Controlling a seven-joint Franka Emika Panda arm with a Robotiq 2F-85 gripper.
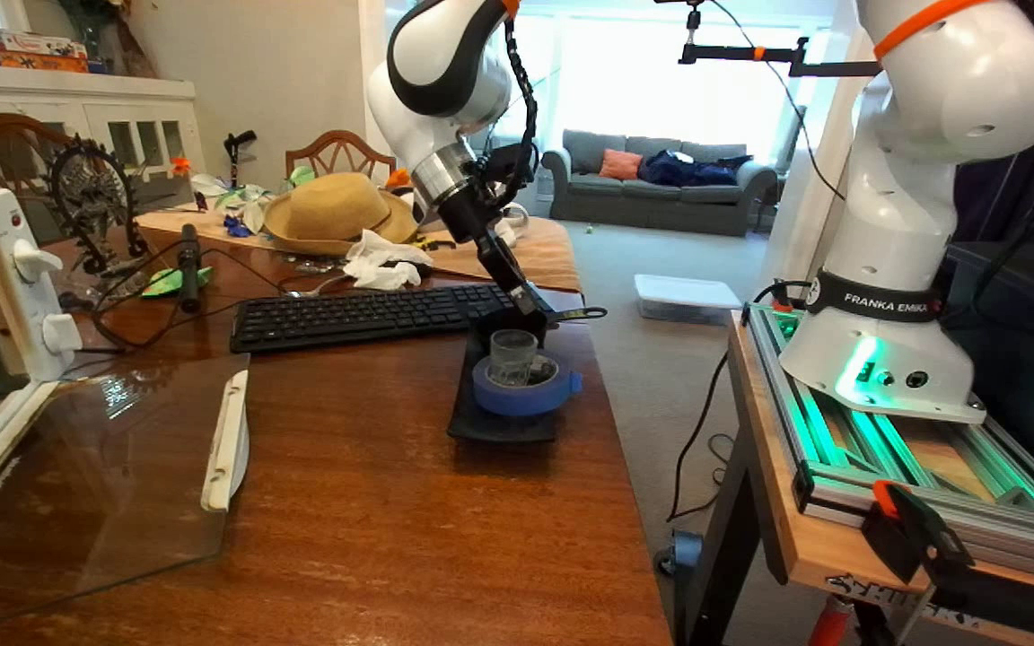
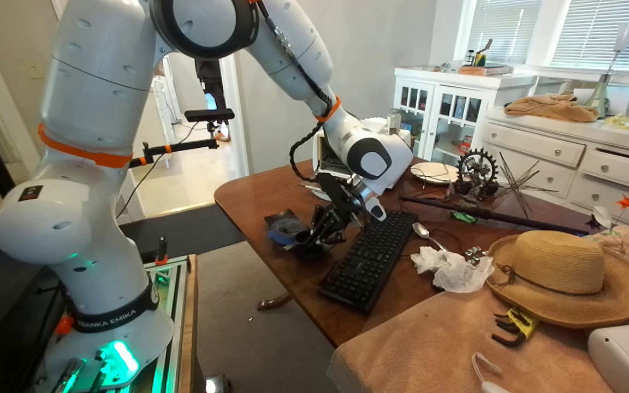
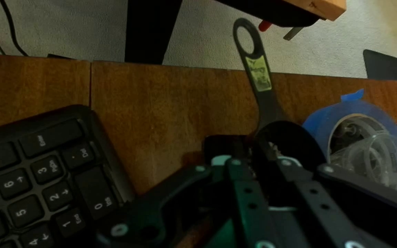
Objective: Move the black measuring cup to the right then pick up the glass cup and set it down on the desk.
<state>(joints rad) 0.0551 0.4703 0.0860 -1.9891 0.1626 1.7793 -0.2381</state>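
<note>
Over the desk (image 1: 364,502), the arm (image 2: 314,63) arches, gripper (image 1: 530,307) slanting down.

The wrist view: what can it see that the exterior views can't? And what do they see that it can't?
Only the wrist view: key numbers big enough to read.

Only the exterior views: the hat and the arm's base, both in both exterior views; the couch too, in an exterior view.

Shared by all of them: the keyboard, the tape, the desk and the pincer.
</note>
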